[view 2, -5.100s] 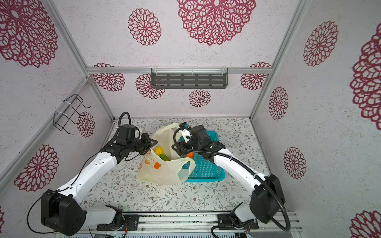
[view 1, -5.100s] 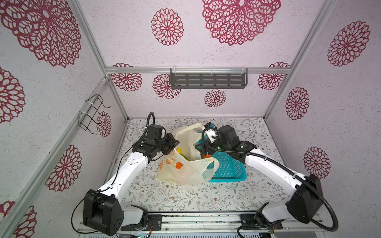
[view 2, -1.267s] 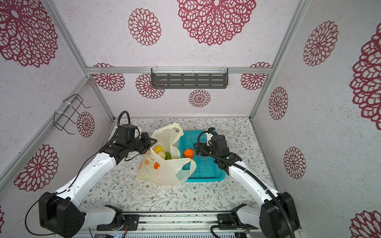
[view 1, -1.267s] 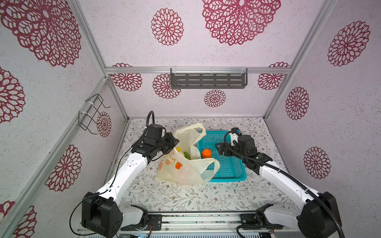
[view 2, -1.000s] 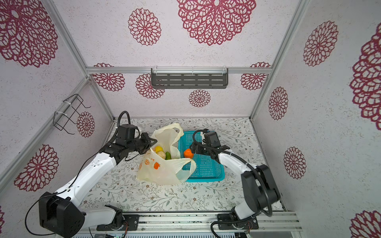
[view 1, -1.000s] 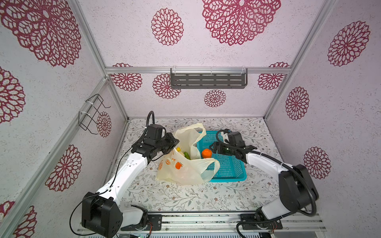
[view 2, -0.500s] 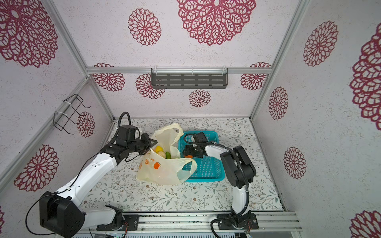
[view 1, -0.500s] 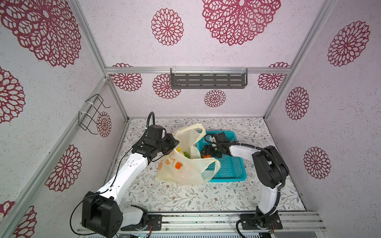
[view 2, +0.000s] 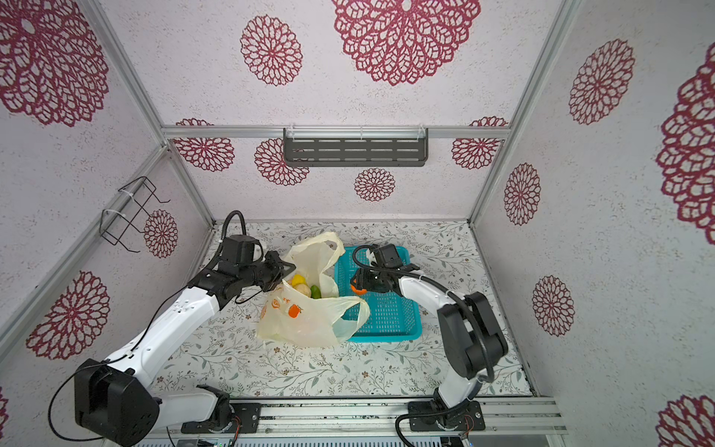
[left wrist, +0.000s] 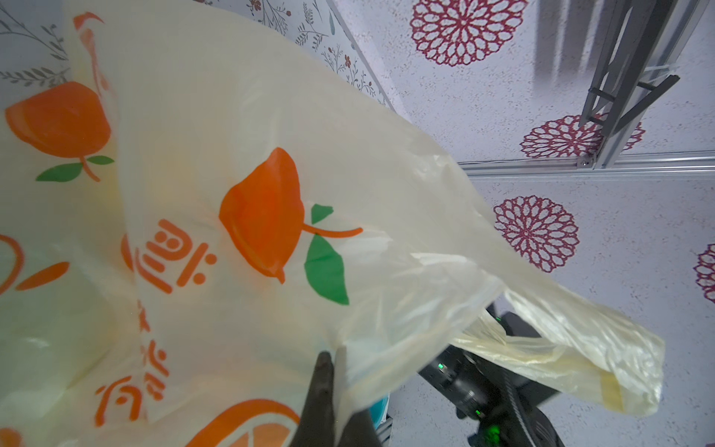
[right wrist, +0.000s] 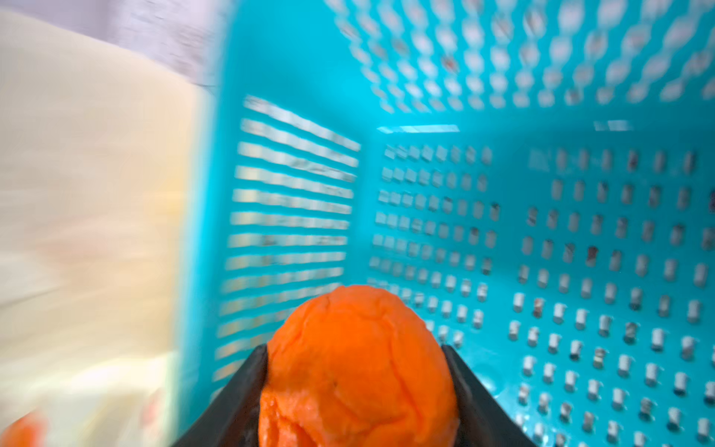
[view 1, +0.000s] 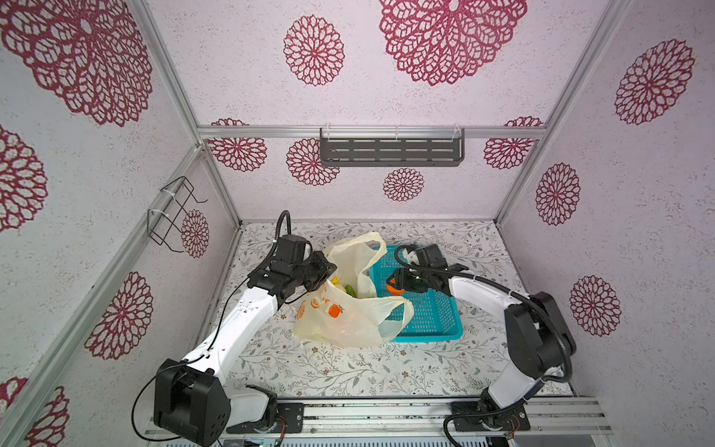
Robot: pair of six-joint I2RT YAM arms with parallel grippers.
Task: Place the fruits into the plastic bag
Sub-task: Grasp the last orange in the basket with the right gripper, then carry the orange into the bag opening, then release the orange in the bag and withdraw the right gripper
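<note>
Left claw (left wrist: 333,358): pinched tight on the plastic bag (left wrist: 240,116) rim.
Right claw (right wrist: 354,350): both fingers pressed against an orange (right wrist: 356,371), low inside the teal basket (right wrist: 580,232).

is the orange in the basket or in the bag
In the basket: the orange is gripped by the right hand over its teal floor, outside the bag.

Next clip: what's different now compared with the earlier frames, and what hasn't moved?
The right hand left the mouth of the plastic bag, swung back over the teal basket, then dropped into its corner beside the bag. Its fingers now sit against both sides of the orange lying there. Unchanged: the left hand keeps pinching the bag's rim, and the bag and the basket stay put.
</note>
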